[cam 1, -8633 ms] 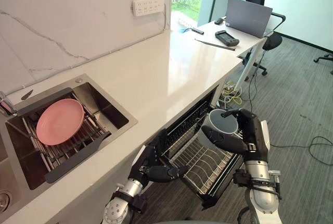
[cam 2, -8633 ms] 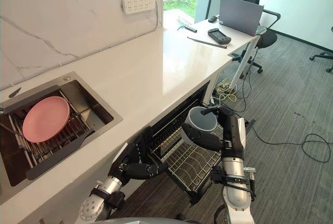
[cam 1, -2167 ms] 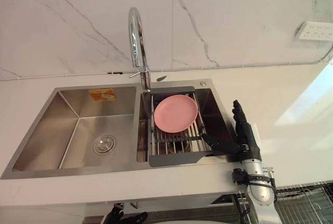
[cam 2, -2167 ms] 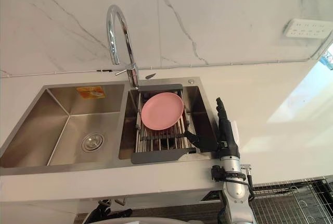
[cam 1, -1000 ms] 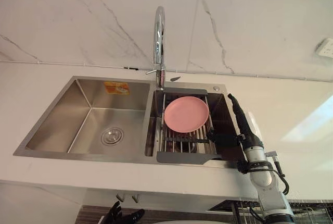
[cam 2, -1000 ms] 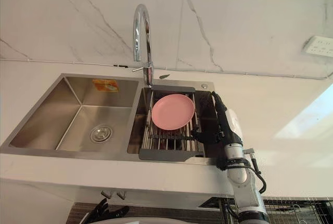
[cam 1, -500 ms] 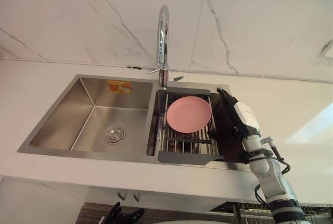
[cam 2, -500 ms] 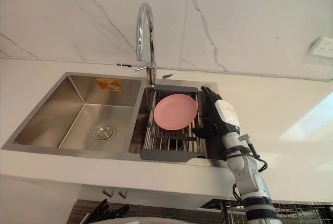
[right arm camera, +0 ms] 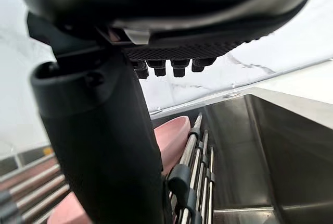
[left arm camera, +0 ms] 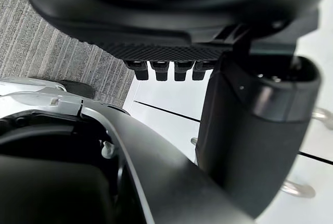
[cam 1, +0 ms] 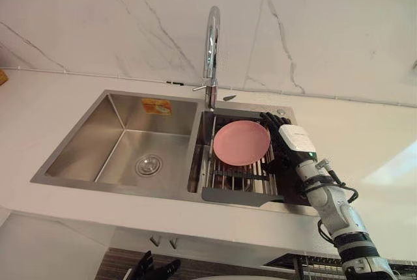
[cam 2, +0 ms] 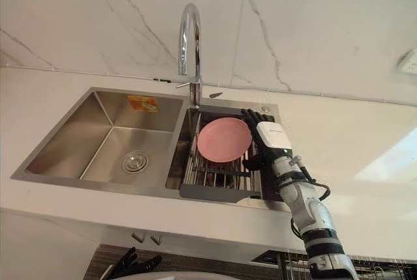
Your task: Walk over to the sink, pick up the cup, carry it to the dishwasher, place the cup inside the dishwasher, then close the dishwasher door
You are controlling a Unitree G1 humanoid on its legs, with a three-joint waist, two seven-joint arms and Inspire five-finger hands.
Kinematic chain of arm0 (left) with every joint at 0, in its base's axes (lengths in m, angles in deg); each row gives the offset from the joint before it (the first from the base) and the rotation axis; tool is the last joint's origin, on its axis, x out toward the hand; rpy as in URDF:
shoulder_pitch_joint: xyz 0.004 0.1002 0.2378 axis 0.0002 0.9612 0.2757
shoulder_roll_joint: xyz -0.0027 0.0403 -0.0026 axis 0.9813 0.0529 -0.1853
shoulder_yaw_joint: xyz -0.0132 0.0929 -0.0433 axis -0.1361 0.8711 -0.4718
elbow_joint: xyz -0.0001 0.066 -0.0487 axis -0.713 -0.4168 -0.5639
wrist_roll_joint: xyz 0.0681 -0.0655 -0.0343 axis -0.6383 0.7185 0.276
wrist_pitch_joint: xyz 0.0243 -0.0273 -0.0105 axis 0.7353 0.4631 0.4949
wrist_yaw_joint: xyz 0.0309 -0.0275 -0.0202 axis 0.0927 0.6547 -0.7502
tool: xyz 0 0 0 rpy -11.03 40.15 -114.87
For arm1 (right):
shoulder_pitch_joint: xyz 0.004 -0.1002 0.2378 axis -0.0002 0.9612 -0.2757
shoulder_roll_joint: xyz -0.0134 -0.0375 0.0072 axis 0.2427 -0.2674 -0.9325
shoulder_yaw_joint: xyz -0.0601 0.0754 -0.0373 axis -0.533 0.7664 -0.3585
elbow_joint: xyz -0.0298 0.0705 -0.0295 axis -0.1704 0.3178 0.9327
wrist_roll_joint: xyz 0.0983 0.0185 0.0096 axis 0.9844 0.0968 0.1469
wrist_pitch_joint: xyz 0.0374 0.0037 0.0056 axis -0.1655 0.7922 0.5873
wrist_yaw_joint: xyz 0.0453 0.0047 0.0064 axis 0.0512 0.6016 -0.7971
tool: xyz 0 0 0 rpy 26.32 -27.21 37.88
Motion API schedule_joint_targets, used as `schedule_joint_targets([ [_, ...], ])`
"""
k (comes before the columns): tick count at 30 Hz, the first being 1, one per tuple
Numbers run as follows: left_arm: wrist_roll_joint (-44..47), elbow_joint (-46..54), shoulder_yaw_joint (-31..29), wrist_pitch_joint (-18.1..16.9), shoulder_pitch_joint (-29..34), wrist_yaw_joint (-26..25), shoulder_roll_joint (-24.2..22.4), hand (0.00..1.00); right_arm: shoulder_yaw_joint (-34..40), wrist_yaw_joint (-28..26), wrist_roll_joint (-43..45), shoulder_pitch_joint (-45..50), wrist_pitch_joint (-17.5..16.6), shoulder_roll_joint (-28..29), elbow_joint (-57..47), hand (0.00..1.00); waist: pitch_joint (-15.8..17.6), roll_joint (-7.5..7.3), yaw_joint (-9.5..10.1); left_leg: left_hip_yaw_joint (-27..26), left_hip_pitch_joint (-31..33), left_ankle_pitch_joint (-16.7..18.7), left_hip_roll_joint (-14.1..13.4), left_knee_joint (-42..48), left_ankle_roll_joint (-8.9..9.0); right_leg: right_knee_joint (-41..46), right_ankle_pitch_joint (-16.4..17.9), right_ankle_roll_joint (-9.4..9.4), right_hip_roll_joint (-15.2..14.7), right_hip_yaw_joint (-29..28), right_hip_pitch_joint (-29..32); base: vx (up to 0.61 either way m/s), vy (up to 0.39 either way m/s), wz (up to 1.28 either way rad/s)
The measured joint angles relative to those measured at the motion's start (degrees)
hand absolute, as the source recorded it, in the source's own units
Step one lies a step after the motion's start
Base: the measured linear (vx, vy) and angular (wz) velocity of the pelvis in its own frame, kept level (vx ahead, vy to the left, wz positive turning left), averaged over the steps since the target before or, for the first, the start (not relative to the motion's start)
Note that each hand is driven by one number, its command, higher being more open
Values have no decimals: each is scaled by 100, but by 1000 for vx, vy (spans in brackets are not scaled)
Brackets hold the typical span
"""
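Left eye view, and the action is at the sink [cam 1: 78, 156]. Where the cup is I cannot tell from here. In the right basin a pink plate [cam 1: 241, 143] lies on a dark-framed wire rack [cam 1: 238, 179]. The right hand [cam 1: 291, 142] reaches in over that basin just beside the plate's right edge, fingers stretched out straight toward the back wall and nothing in its grasp. Whether it touches the plate is hard to call. The right wrist view confirms it, with the thumb apart from the fingers and the plate's rim and rack bars just past them. The curved chrome faucet [cam 1: 211, 52] stands behind the divider, and the left basin shows its drain [cam 1: 148, 164]. Down below the white countertop [cam 1: 365, 143], the left hand [cam 1: 155, 271] hangs with fingers spread, holding nothing.
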State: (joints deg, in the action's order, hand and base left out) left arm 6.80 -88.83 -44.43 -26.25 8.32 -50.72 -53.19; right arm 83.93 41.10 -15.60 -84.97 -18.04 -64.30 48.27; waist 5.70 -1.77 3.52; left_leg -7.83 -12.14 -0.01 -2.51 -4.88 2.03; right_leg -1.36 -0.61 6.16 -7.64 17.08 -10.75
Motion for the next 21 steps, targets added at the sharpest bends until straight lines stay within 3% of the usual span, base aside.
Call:
schedule_joint_targets([
  [21,-1,161,0,40,72,63,-1,100,-638,161,-2023,-576,28,-198,361,100,18,-31,50,75,24,-28,58,-3,-40,3,-7,11,-47,63,-16,-28,-2,2],
])
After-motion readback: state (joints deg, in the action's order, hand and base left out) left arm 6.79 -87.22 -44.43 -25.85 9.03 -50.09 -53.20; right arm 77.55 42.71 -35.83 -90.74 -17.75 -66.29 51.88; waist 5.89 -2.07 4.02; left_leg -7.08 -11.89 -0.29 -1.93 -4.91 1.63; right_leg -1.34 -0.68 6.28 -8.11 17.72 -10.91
